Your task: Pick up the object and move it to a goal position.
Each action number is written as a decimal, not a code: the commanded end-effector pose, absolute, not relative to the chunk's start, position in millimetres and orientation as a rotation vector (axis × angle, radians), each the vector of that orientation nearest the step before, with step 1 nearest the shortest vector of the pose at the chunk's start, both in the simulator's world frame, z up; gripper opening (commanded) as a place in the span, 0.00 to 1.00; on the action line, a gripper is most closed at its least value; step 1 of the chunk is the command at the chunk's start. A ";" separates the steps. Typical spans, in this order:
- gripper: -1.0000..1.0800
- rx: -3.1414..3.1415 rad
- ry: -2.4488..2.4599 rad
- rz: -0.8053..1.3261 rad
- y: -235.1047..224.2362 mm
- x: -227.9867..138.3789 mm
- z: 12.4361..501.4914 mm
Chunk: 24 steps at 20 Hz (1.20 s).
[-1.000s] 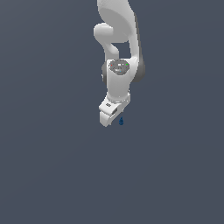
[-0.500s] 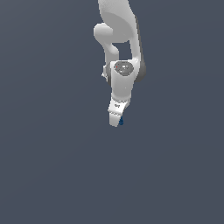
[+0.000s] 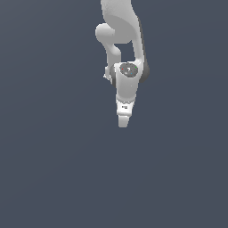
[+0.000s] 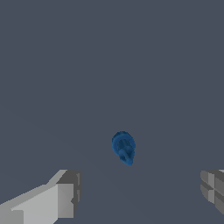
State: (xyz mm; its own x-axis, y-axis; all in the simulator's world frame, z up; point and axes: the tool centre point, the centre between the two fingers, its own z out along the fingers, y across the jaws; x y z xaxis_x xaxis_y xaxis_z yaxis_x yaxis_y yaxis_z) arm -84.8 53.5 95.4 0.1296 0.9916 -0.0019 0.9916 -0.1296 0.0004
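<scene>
One small dark-blue object [image 4: 124,148], rounded at one end and tapering to a blunt nub at the other, glossy with faint ridged shading, material unclear. It lies on the flat matte grey-blue floor [image 4: 65,65] and shows only in the wrist view; in the exterior view the arm covers it, so its place there cannot be given. It sits ahead of the gap between the two fingers, touching neither.

One white blocky gripper [image 4: 140,197], smooth plastic-looking shell. Two fingers [image 4: 61,199] with grey squared pads, faceted edges, one at each side of the wrist view. Jaws stand wide apart with nothing held between them; bare floor shows in the gap.

In the exterior view the same gripper [image 3: 123,121] points down at the tip of one white, rounded, smooth robot arm [image 3: 120,26], with a dark grey round cap on the wrist joint. From this angle the fingers merge into one tapered tip, so the opening is not readable here.

Floor is plain and uniform in both views, no edges or walls visible, open room all around the object and the arm on every side.
</scene>
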 end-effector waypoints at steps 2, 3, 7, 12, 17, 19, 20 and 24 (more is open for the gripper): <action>0.96 2.316 2.122 -0.001 56.1 -87.8 93.5; 0.96 2.308 2.131 0.000 56.5 -88.4 93.2; 0.96 2.294 2.146 0.000 57.3 -89.3 92.6; 0.96 2.299 2.141 0.000 57.2 -89.3 87.5; 0.96 2.296 2.144 0.000 57.4 -90.1 66.8; 0.96 2.296 2.145 0.000 57.2 -90.3 56.9; 0.96 2.295 2.146 0.000 57.5 -90.3 53.0; 0.96 2.294 2.147 0.000 57.3 -90.1 43.5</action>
State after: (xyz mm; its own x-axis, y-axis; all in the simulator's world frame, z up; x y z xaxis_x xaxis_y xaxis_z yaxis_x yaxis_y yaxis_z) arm -90.5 57.4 46.7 0.0664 0.9978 0.0000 0.9978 -0.0664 -0.0015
